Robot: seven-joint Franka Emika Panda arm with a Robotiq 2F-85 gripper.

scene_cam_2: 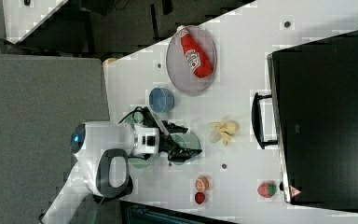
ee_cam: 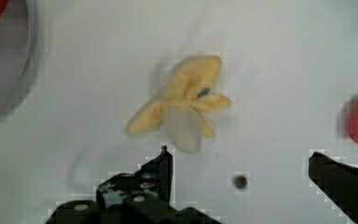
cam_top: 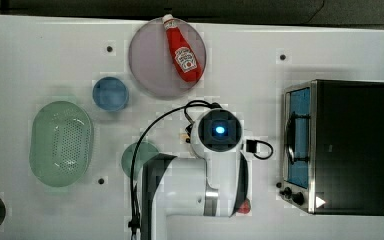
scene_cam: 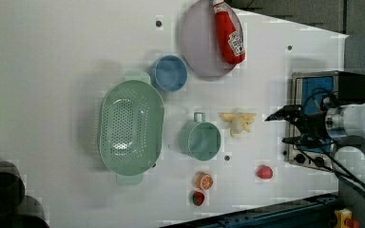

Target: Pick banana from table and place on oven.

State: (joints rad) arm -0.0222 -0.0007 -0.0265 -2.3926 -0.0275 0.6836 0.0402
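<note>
The banana, pale yellow and half peeled, lies on the white table between the green cup and the oven. It also appears as the banana in the right view and the banana in the wrist view. My gripper hangs above the table with its jaws wide apart and nothing between them. In the right view the gripper is left of the banana, apart from it. The wrist view has the fruit just beyond the open gripper. The oven stands at the top view's right, door shut.
A ketchup bottle lies on a grey plate. A blue bowl, a green colander and a green cup stand in the top view's left half. An orange slice and strawberries lie near the table edge.
</note>
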